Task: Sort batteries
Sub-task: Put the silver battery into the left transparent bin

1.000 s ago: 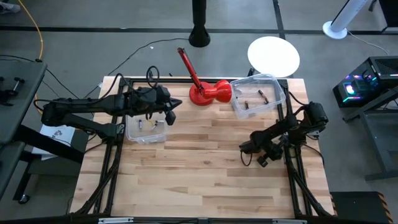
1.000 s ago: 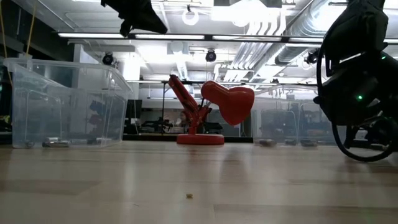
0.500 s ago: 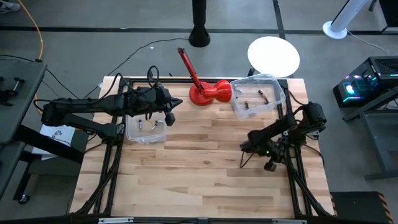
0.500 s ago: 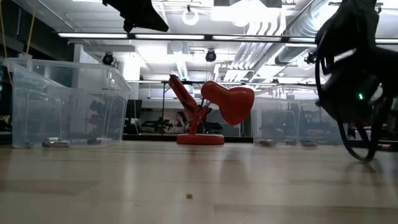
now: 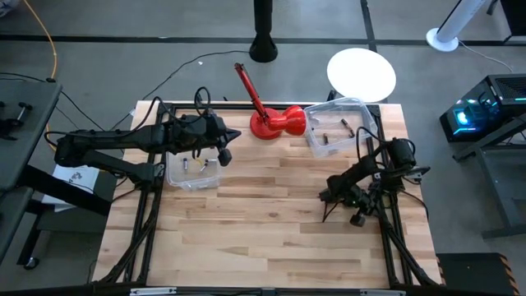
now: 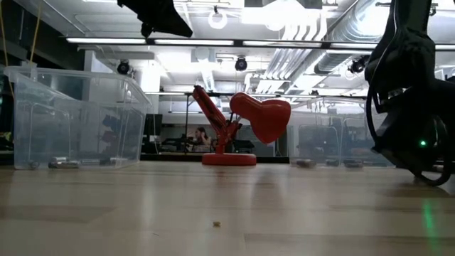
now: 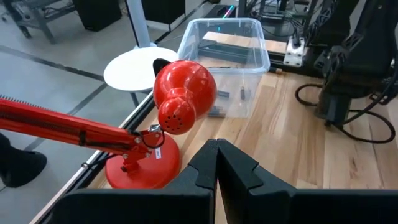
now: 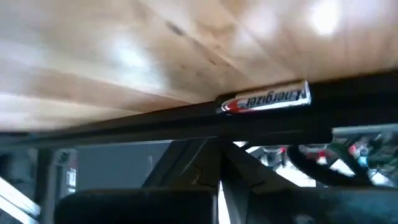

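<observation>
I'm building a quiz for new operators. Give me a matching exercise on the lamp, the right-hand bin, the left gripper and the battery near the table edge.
Things:
1. lamp
2. right-hand bin
3. left gripper
4. Energizer battery

Descriptions:
A. lying at the edge of the table
B. red
C. shut
D. clear plastic

Pairs: 1-B, 2-D, 3-C, 4-A

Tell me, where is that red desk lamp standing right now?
The red lamp stands at the table's far edge, near the middle, between two clear bins, seen from above.
</observation>
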You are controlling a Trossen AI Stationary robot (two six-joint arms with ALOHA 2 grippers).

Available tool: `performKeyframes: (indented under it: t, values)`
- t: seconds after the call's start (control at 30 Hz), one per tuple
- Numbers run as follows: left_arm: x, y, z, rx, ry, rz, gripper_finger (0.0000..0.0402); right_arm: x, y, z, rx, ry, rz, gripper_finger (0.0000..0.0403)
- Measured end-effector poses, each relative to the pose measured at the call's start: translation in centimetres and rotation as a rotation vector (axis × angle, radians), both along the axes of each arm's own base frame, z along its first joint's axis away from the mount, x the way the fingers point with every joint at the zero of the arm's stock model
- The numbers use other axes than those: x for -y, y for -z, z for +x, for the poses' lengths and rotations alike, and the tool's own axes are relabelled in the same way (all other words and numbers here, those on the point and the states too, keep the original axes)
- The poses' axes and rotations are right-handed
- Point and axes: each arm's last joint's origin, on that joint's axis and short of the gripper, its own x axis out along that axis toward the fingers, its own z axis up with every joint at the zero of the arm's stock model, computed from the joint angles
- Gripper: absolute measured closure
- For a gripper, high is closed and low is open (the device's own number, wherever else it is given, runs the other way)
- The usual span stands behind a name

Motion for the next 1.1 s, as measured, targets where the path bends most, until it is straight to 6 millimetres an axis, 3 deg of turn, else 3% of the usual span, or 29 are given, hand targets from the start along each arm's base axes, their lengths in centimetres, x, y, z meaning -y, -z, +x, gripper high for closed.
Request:
performKeyframes:
  t: [0.1, 0.23, 0.57, 0.7, 0.87, 1.0, 1.1]
  values:
    - [0.0, 0.1, 0.1, -0.007, -0.002, -0.001, 0.0402, -0.1, 0.0, 0.3, 0.062, -0.089, 0.054, 0.0403]
    - [0.0, 0.5, 0.2, -0.032, -0.001, -0.004, 0.0402, 0.0, 0.0, 0.9, 0.108, -0.212, -0.011, 0.0403]
    - [0.0, 0.6, 0.1, -0.048, -0.006, -0.012, 0.0402, 0.4, 0.0, 1.1, 0.128, -0.281, -0.006, 0.0403]
    - [0.0, 0.6, 0.1, -0.049, -0.006, -0.013, 0.0402, 0.5, -0.2, 2.9, 0.248, -0.494, -0.052, 0.0403]
    - [0.0, 0.7, 0.0, -0.061, -0.006, -0.015, 0.0402, 0.9, -2.3, 6.2, 0.380, -0.578, -0.150, 0.0403]
    - [0.0, 0.8, 0.0, -0.067, -0.008, -0.015, 0.0402, 0.8, -3.9, 8.4, 0.518, -0.584, -0.281, 0.0403]
    - [0.0, 0.7, 0.0, -0.059, -0.010, -0.013, 0.0402, 1.4, -5.0, 8.1, 0.567, -0.471, -0.408, 0.0403]
